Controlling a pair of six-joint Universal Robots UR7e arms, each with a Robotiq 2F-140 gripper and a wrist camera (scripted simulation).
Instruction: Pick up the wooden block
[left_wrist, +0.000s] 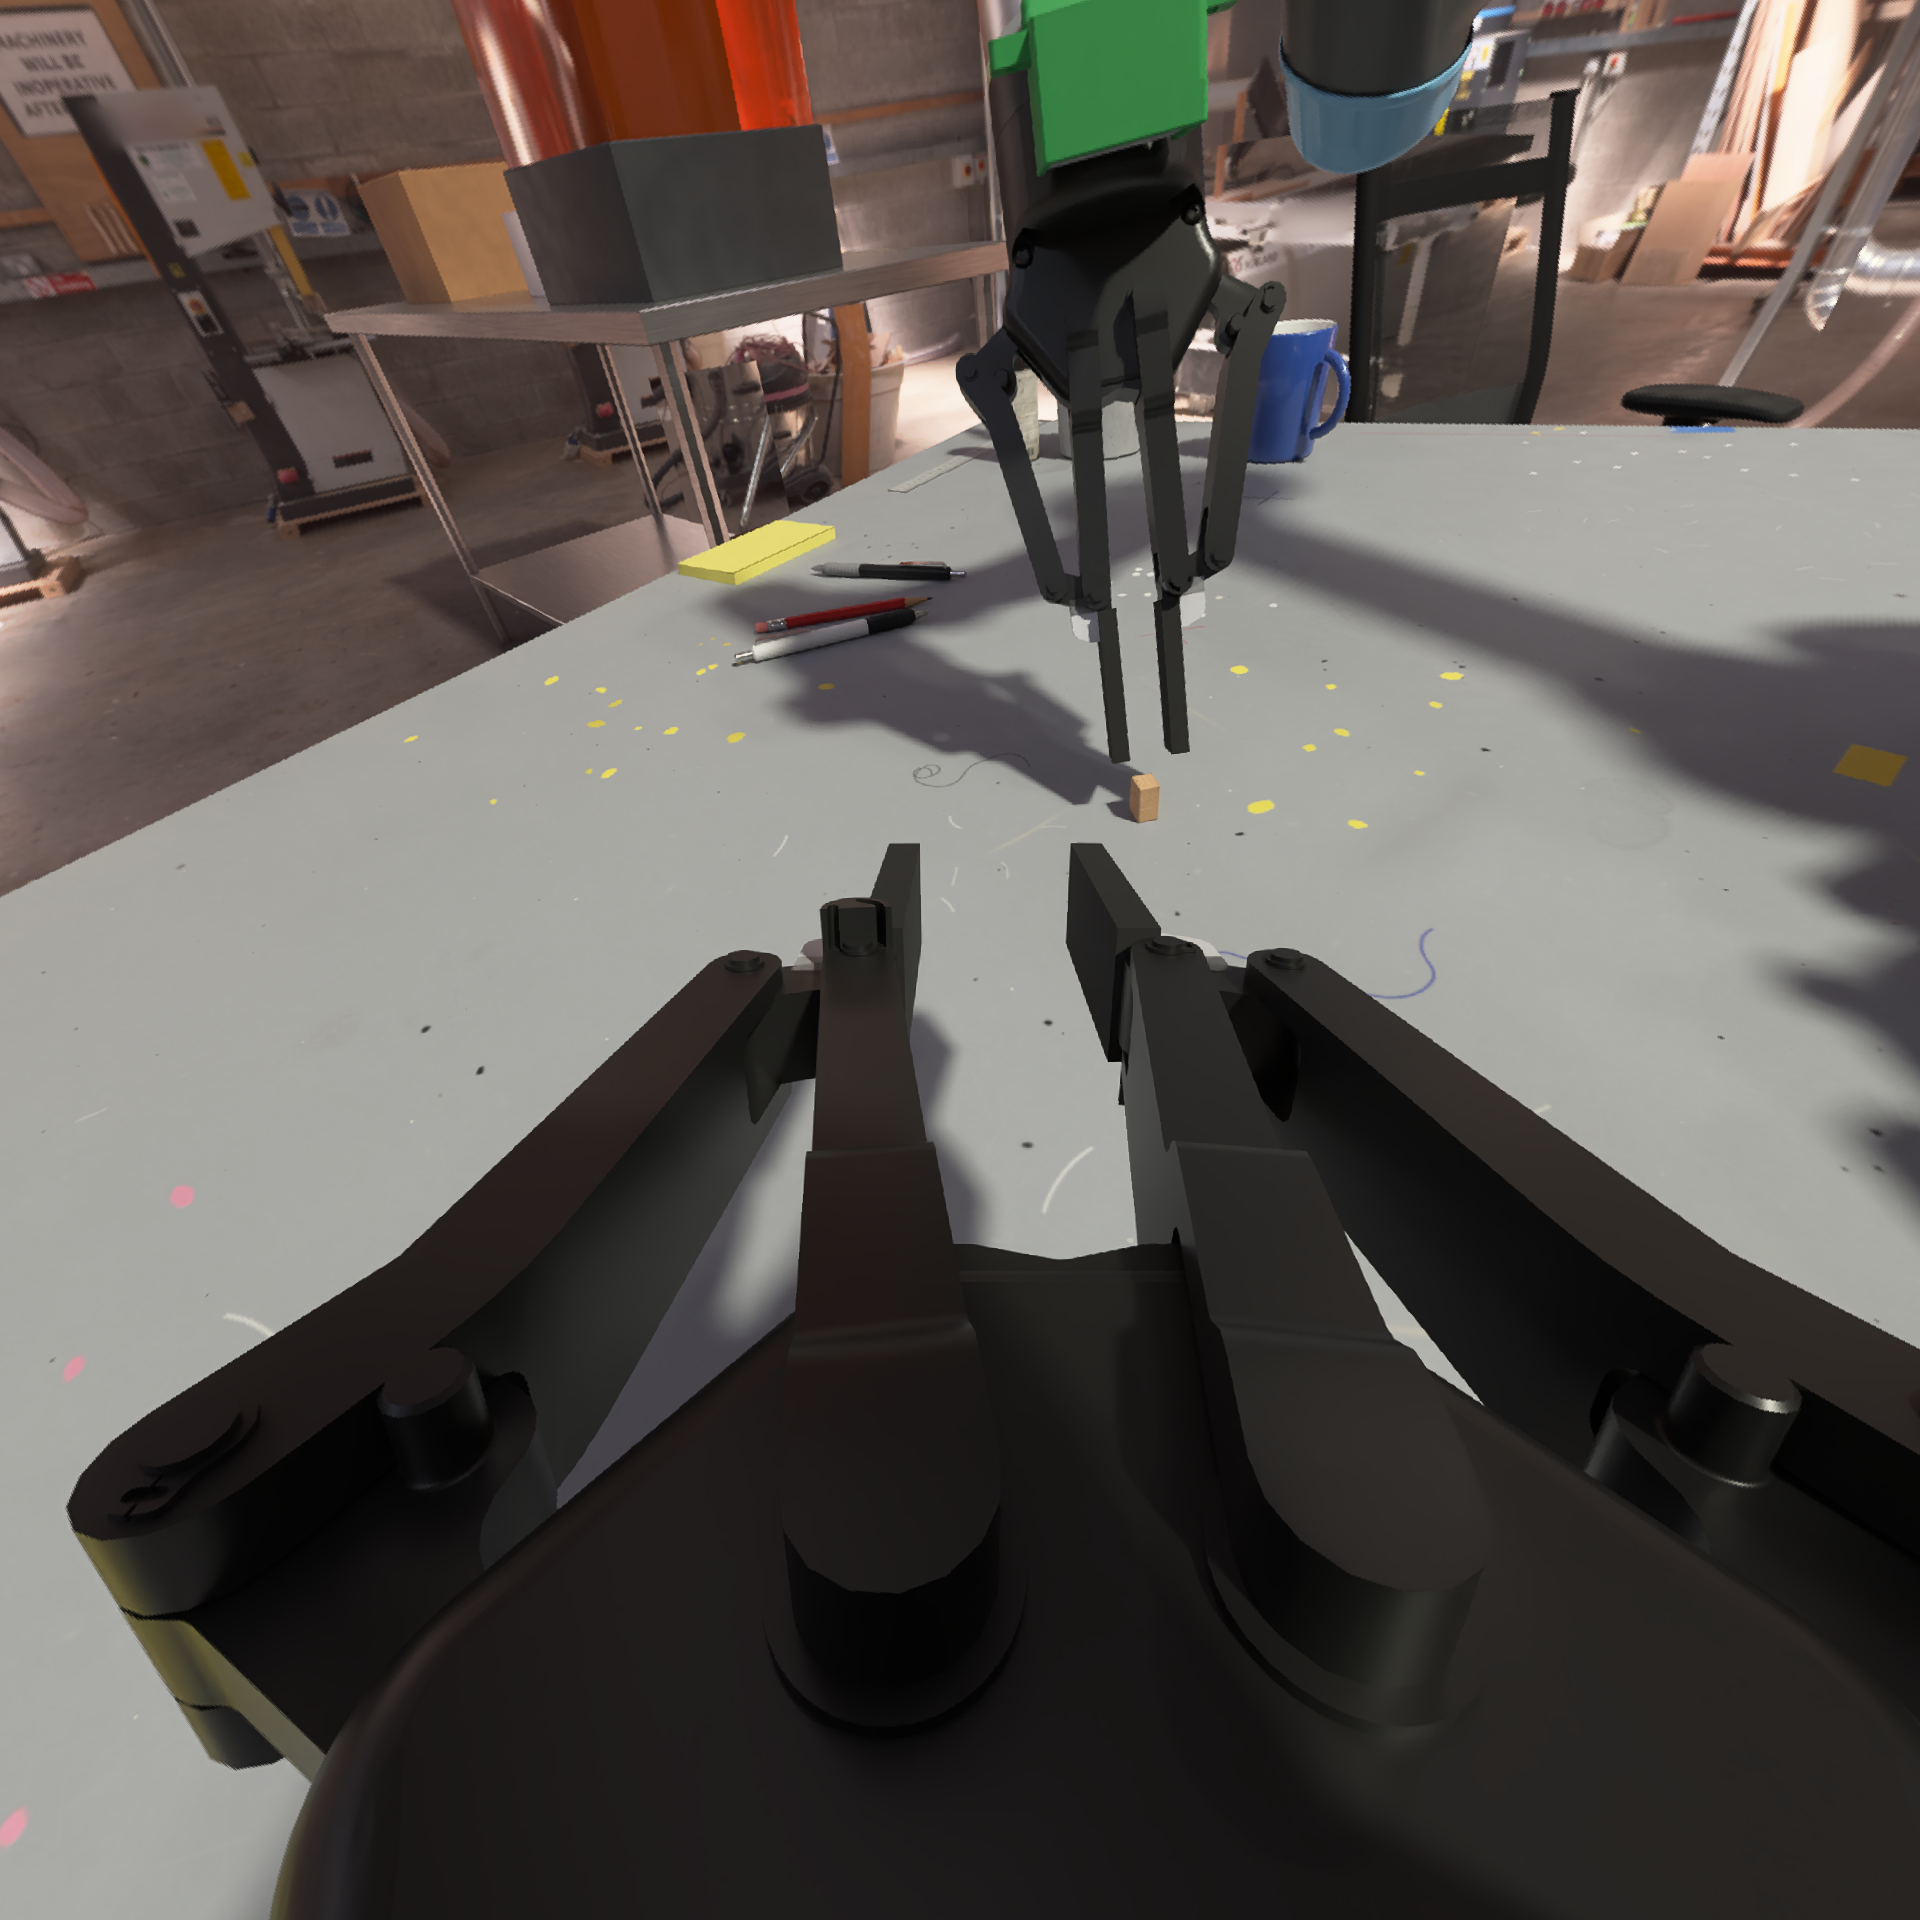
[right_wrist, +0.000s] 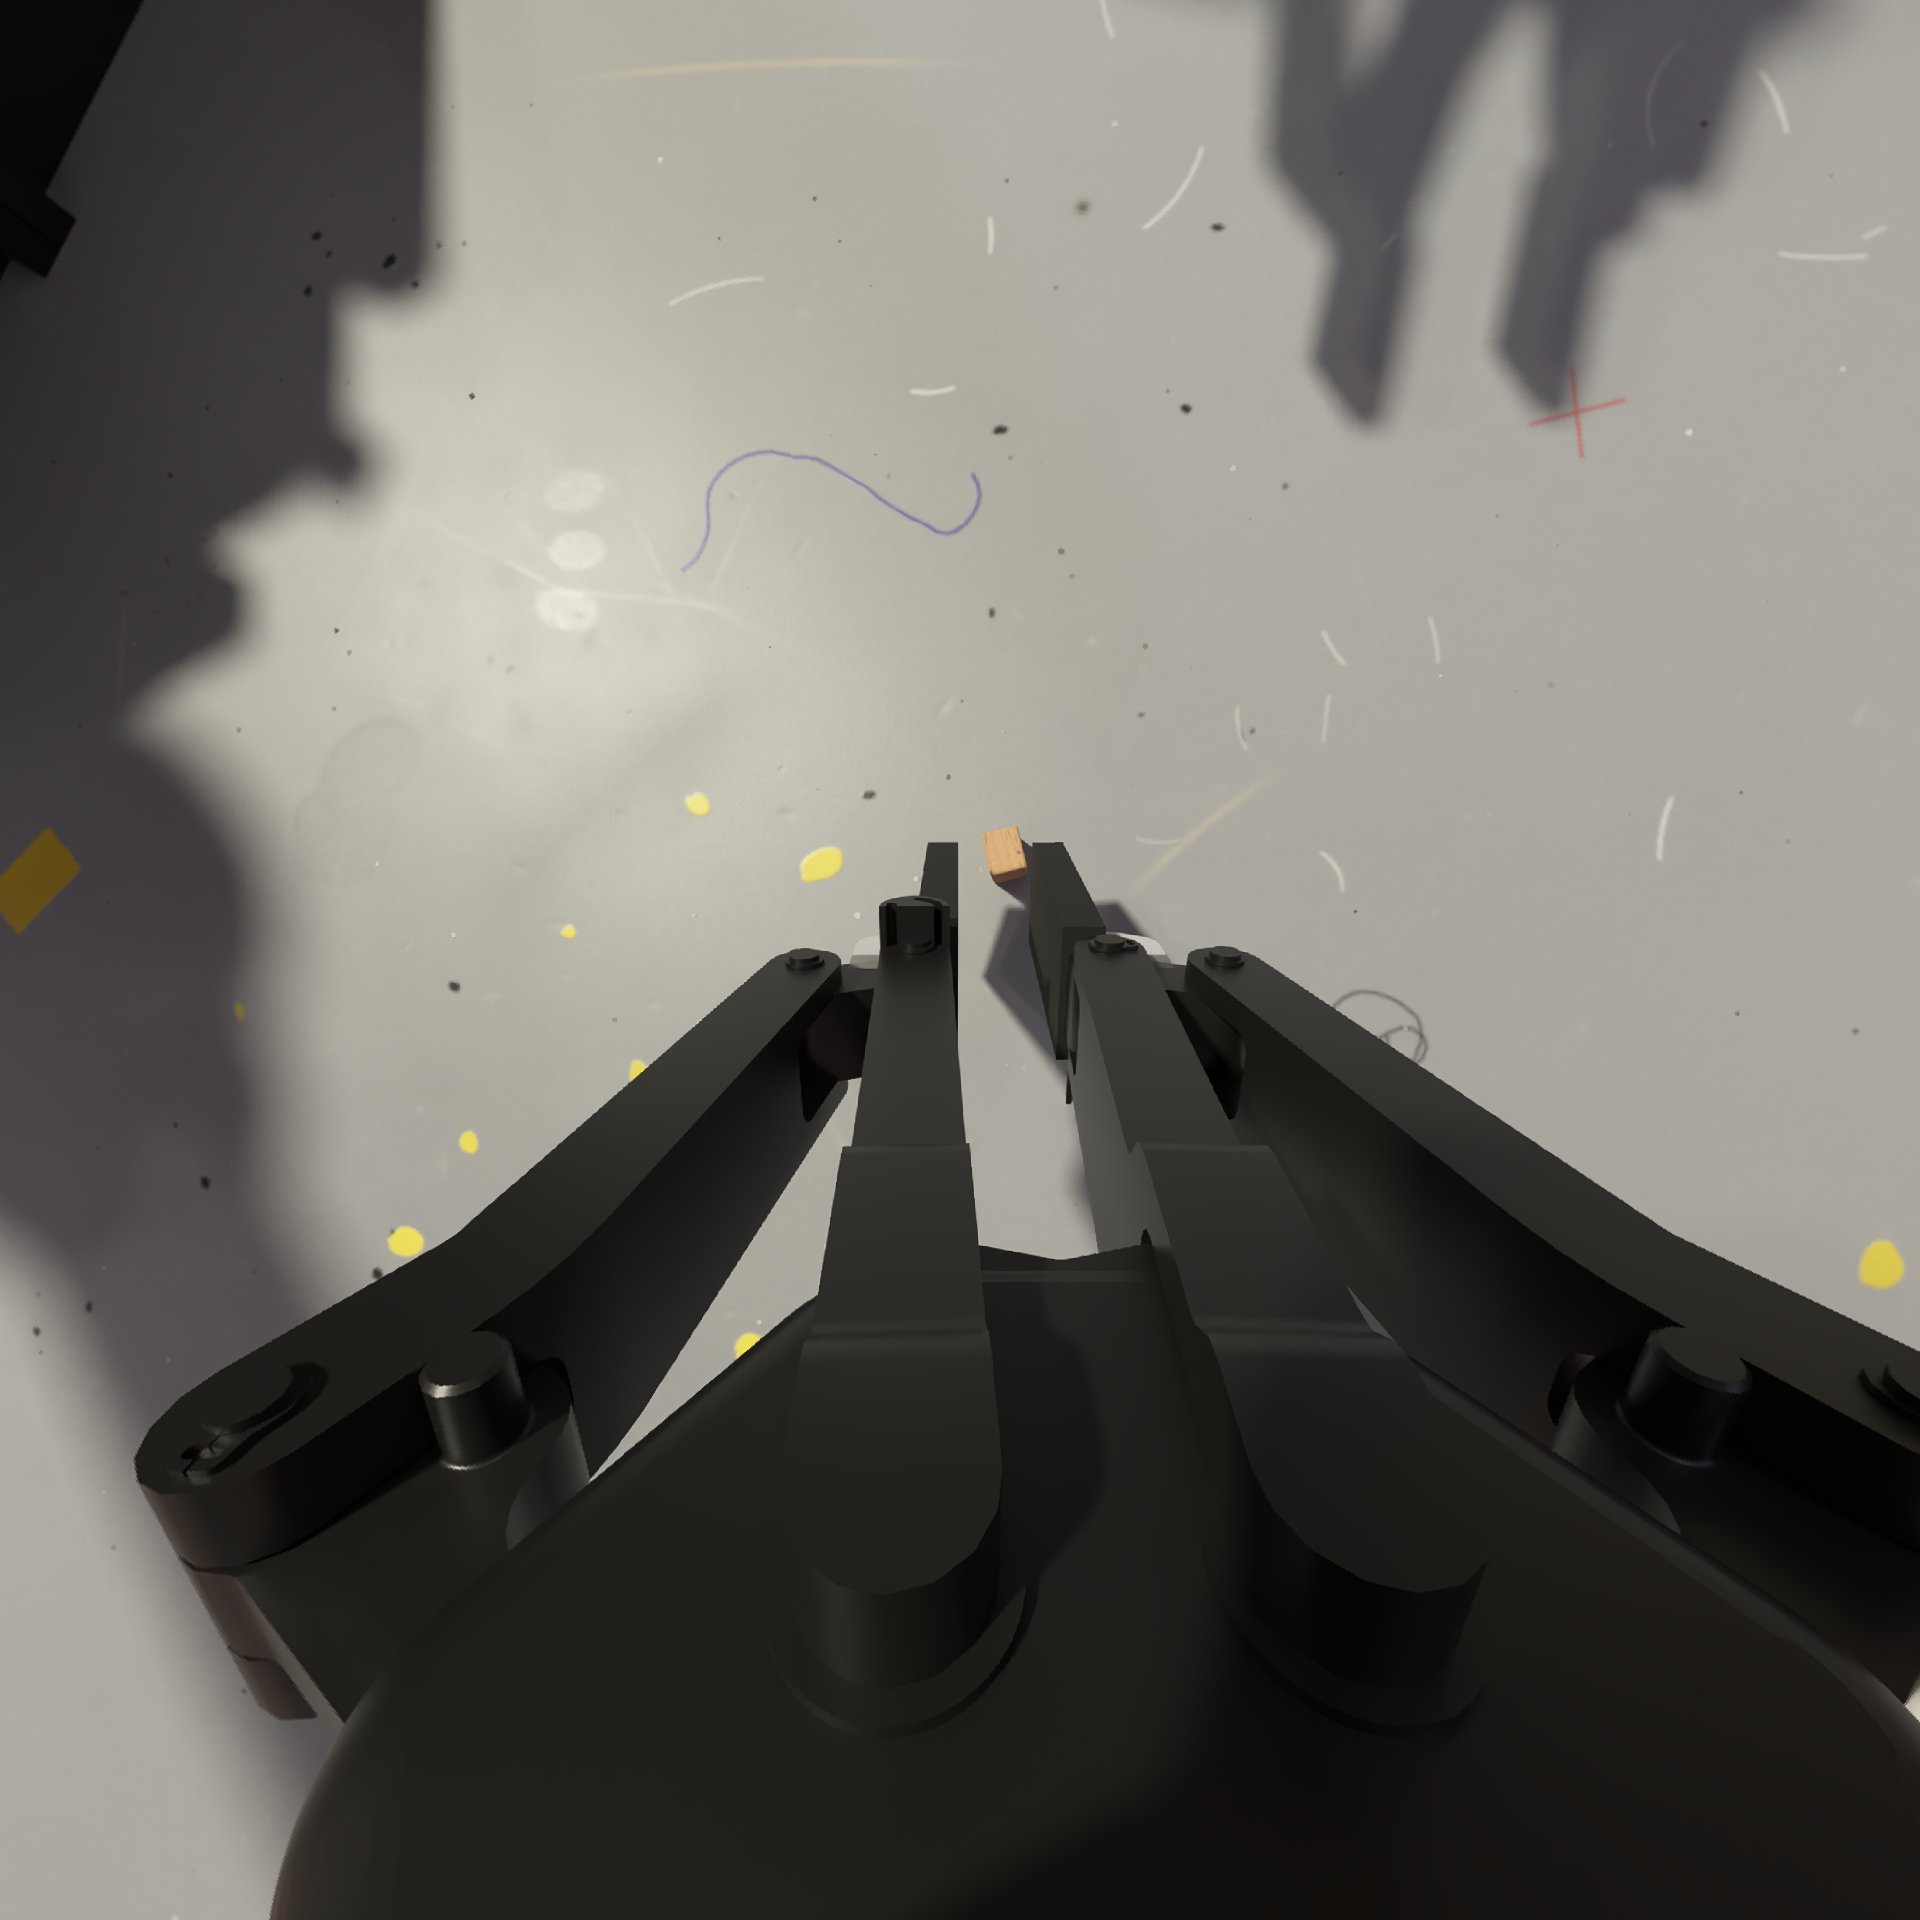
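Note:
The wooden block (left_wrist: 1144, 798) is a small tan cuboid standing on the grey table (left_wrist: 416, 1039). My right gripper (left_wrist: 1147, 748) hangs point-down just above it, jaws a narrow gap apart and holding nothing. In the right wrist view the block (right_wrist: 1005, 854) shows between the tips of the right gripper (right_wrist: 994, 854), with its shadow on the table below. My left gripper (left_wrist: 995, 862) is open and empty, low over the table, a little short of the block and to its left.
Behind the block lie a yellow notepad (left_wrist: 758, 551), a black pen (left_wrist: 883, 570), a red pencil (left_wrist: 842, 615) and a white-and-black pen (left_wrist: 826, 636). A blue mug (left_wrist: 1299, 390) stands at the far edge. The table's left edge runs diagonally, with a metal bench (left_wrist: 665, 312) beyond.

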